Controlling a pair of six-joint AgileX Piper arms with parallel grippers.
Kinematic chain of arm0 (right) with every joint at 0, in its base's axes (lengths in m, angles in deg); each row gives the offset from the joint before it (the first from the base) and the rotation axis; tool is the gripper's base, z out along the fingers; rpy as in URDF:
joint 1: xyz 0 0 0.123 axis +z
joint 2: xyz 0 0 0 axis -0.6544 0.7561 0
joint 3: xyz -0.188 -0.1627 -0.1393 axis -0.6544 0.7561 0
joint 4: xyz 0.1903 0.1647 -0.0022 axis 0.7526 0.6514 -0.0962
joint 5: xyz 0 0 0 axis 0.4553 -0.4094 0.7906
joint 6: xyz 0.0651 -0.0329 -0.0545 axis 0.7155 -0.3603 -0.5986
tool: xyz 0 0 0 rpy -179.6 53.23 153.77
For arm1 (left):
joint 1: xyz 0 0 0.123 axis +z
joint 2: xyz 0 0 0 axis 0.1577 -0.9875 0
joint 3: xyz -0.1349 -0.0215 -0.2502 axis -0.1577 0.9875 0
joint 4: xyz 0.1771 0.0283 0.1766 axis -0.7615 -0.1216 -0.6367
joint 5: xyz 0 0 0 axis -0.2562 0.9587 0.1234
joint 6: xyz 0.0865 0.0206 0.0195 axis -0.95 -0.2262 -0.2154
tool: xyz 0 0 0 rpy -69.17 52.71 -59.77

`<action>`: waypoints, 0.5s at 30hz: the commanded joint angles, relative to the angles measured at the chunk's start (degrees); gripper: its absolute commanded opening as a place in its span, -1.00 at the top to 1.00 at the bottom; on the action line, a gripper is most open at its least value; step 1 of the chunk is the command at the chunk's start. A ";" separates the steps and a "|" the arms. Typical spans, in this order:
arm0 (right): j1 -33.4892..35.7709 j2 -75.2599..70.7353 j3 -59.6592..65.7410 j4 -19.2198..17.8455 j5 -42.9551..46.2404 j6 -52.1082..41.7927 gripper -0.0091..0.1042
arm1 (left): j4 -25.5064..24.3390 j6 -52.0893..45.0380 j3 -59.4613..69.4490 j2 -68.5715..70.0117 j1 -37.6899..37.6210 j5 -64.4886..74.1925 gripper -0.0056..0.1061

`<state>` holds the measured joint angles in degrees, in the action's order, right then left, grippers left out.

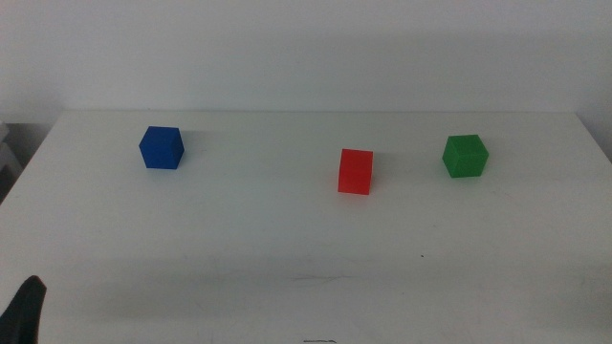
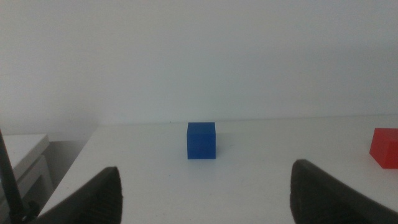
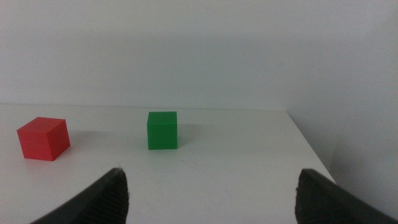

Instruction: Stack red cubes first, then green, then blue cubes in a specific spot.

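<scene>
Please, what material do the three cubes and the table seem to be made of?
The red cube, green cube and blue cube look like solid plastic or painted wood, I cannot tell which: even colour, matte faces, no glare. The table looks like smooth white laminate or painted board, faintly marked.

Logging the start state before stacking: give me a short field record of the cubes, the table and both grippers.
red cube: middle of the table, alone, nothing on it
green cube: to the right of the red one, apart from it
blue cube: far left, apart from the others
stack: not begun, all three cubes rest singly on the table
left gripper: open, waiting high at the near left edge, facing the blue cube
right gripper: open, out of the middle view, facing the green cube
</scene>
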<state>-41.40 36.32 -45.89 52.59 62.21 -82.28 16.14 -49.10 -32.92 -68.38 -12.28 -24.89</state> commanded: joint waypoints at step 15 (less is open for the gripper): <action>-0.38 5.86 -7.03 -0.71 2.49 -2.49 -0.65 | 0.69 0.25 -0.17 1.14 -0.03 -4.83 -0.73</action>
<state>-41.40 39.37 -49.28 52.59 60.44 -83.69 16.14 -49.10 -32.92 -68.38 -12.28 -24.89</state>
